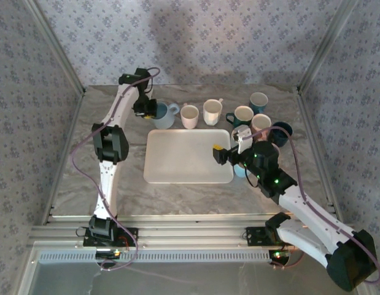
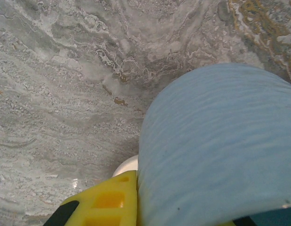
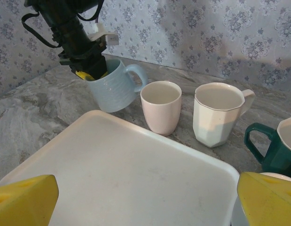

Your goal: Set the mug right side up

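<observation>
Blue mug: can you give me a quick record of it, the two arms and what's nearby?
blue mug: tilted, mouth up
left fingers: shut on its rim
right fingers: open, above the tray
neighbours: pink mug and white mug, both upright
</observation>
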